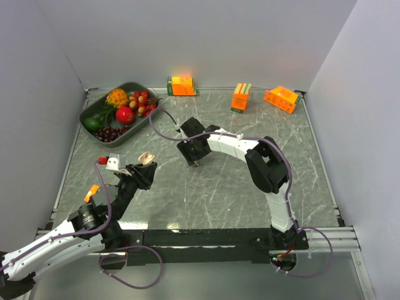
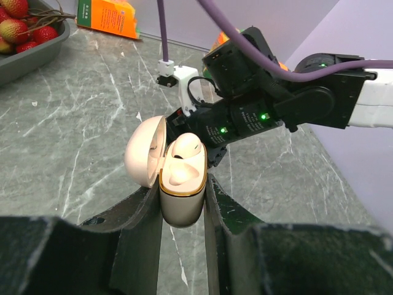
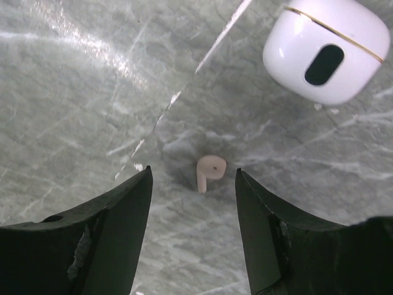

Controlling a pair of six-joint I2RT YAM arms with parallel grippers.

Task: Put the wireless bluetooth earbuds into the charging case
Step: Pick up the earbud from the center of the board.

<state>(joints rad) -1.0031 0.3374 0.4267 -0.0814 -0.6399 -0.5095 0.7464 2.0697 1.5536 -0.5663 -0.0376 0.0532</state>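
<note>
Pale earbud (image 3: 210, 172) beneath right pincer (image 3: 193, 184)

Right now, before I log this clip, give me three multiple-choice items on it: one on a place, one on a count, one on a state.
1. Where does the loose earbud lie?
A. in the fruit tray
B. on the table between the fingers of the right gripper
C. on top of a carton

2. How many orange cartons sit near the table's far edge?
A. one
B. three
C. five

3. How is the lid of the charging case?
A. open
B. shut
C. taken off

Answers:
1 B: the right wrist view shows it on the marble between the open fingers.
2 B: the top view shows three.
3 A: it is hinged back, with the case clamped in the left gripper and a seated earbud showing.
</note>
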